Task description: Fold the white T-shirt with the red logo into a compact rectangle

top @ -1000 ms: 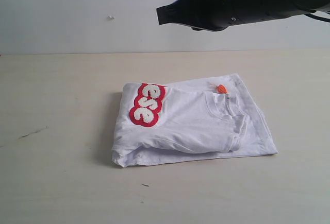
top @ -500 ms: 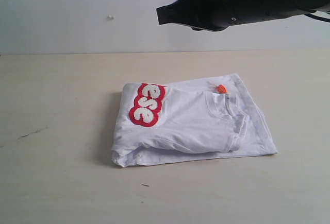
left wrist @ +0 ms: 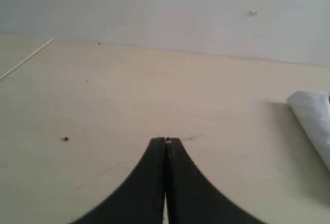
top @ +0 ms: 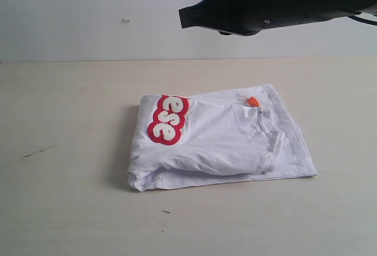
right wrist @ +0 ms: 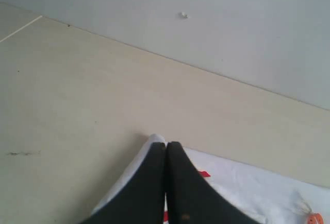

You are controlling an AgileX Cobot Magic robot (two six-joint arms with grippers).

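Pale wooden table (top: 65, 209), plain white wall (top: 88, 9) behind, and one shirt (top: 224, 144) on it, folded into a squat rectangle, lying about mid-table, a touch right of centre. One logo (top: 168, 119) shows on the top layer by the left fold, three fuzzy letters readable, "ese", white on red. One orange tag (top: 253, 101) pokes up at the collar (top: 259, 126), on the far right part of the bundle. Two grippers to count: left gripper (left wrist: 165, 140) pinched tight, jaws pressed together, holding nothing, over bare table with a shirt corner off to one side. Right gripper (right wrist: 165, 144) likewise clamped closed on nothing, hanging above the shirt's edge. One black arm (top: 277, 0) up high, clear of the cloth
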